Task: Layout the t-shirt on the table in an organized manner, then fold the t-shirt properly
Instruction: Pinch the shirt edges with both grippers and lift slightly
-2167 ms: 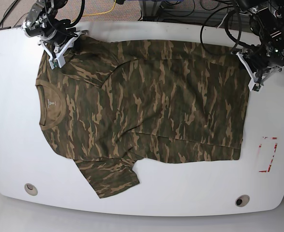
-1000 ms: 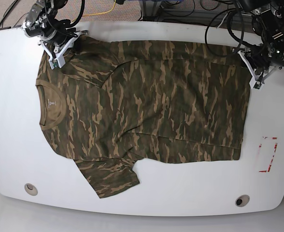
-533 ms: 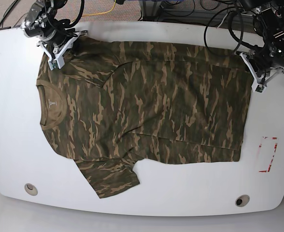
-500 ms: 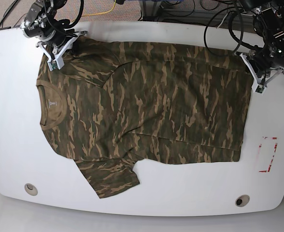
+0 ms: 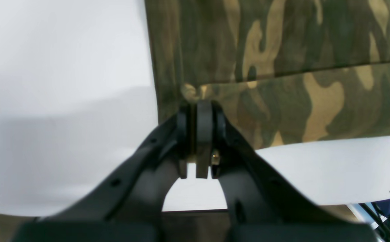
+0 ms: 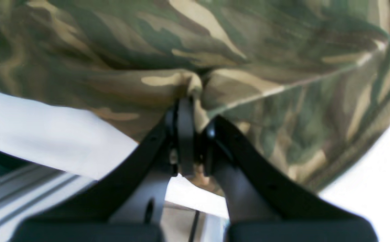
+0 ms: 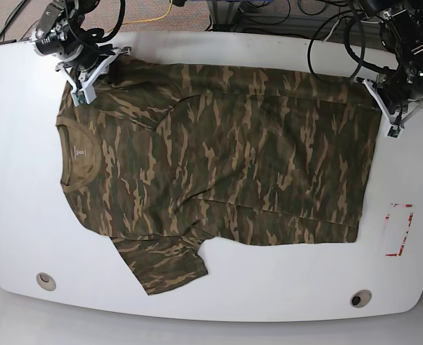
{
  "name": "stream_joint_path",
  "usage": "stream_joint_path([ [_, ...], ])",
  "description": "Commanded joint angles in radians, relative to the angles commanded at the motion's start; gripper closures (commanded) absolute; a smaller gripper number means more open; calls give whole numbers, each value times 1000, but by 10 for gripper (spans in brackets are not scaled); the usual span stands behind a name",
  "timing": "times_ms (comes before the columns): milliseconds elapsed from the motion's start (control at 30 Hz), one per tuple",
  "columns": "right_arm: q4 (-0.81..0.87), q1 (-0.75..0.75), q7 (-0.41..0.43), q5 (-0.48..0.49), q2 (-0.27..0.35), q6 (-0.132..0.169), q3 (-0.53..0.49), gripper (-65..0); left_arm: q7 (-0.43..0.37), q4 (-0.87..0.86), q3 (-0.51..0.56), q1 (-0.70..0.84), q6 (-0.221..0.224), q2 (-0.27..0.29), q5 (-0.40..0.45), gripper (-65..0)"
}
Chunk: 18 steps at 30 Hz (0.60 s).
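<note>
The camouflage t-shirt (image 7: 219, 165) lies spread flat on the white table (image 7: 24, 180), collar to the left and hem to the right. The near sleeve (image 7: 165, 266) juts toward the front edge. My left gripper (image 7: 379, 100) is at the far right, shut on the t-shirt's far hem corner (image 5: 195, 95). In the left wrist view the gripper (image 5: 198, 107) pinches that corner just above the tabletop. My right gripper (image 7: 89, 77) is at the far left, shut on the far sleeve. The right wrist view shows this gripper (image 6: 189, 104) with bunched cloth (image 6: 195, 84) between its closed fingers.
Two round grommet holes (image 7: 46, 280) (image 7: 360, 298) sit near the front edge. A red tape outline (image 7: 398, 230) marks the right side. Cables (image 7: 326, 29) hang just beyond the far edge, behind both arms.
My left gripper has pulled the hem corner farther right, stretching the far edge of the shirt straighter. The right gripper has shifted only slightly while holding the far sleeve.
</note>
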Motion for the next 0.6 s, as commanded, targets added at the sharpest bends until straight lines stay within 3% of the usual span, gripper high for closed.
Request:
stream_joint_path([
  [333,9,29,-29,54,48,0,15,0,2,15,6,-58,0,-5,0,-1],
  [600,8,83,-64,94,86,0,14,0,2,12,98,-138,0,-3,9,-1],
])
